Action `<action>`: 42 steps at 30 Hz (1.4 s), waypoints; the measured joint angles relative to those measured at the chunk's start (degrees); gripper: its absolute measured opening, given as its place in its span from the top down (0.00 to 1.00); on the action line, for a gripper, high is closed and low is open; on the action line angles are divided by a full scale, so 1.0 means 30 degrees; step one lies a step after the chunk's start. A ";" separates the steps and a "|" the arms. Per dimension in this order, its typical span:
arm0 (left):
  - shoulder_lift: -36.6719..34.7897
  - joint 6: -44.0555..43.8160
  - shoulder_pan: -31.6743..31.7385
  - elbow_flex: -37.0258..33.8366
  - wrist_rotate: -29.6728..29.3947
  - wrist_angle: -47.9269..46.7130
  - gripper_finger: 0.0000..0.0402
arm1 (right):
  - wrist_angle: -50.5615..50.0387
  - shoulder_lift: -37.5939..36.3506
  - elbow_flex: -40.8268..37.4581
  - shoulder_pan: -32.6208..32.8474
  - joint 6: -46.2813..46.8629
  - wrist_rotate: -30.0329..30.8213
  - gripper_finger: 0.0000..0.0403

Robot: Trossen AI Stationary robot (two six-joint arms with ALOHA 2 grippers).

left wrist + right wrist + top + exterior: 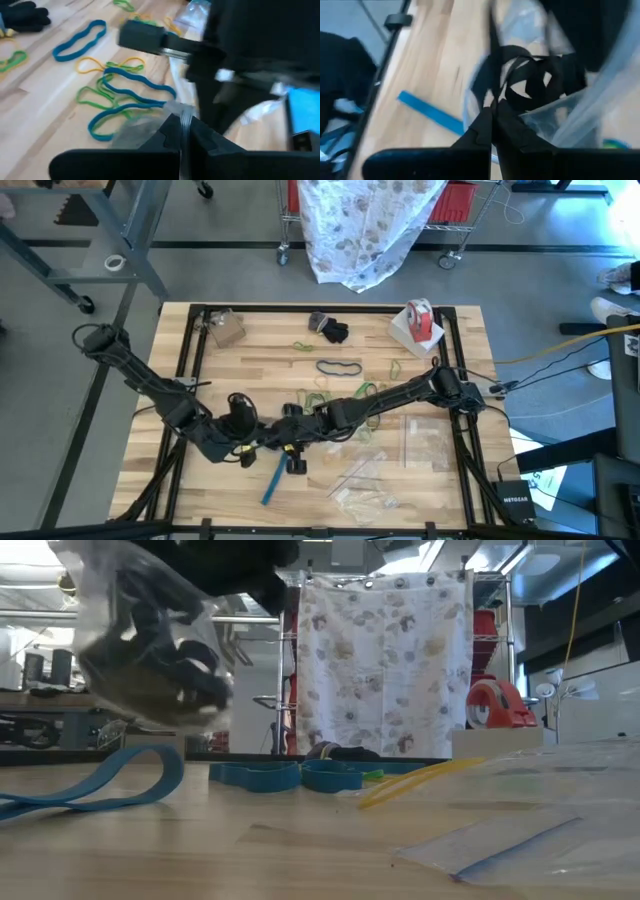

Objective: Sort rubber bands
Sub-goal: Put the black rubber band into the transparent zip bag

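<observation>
Rubber bands [339, 367] lie scattered over the middle and far part of the counter [250, 350], blue, green and yellow loops mostly loose and apart, with a tangle [125, 95] just beside the two arms. Both arms meet at the near centre. The left gripper [182, 131] is closed on the edge of a clear plastic bag [145, 131], pinched flat between its fingers. The right gripper [492, 117] is likewise closed, holding a black band at the mouth of a clear bag [580, 107] that already holds several black bands [535, 80] (whether this is the bag the left gripper holds cannot be settled here). More empty bags [360, 485] lie flat on the near right of the counter. Risks noted: the film is thin and slippery, so a pinch this narrow may slip under pull; tilting the mouth downward would spill the sorted black bands back among the loose ones; the tangled loops are likely to lift together.
</observation>
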 joint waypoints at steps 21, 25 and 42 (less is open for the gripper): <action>0.1783 -0.0510 0.0190 0.0000 0.1296 -0.2273 1.00 | -0.1400 0.0000 0.0000 -0.0269 0.5260 0.2740 0.89; 0.1776 -0.1247 0.0042 0.0000 0.1290 -0.3227 1.00 | -0.2086 0.0029 0.0961 -0.0270 0.4520 0.2499 0.78; 0.1776 -0.1294 -0.0039 0.0007 0.1301 -0.3550 1.00 | -0.0207 0.0598 0.2783 0.0751 -0.2011 0.2399 0.69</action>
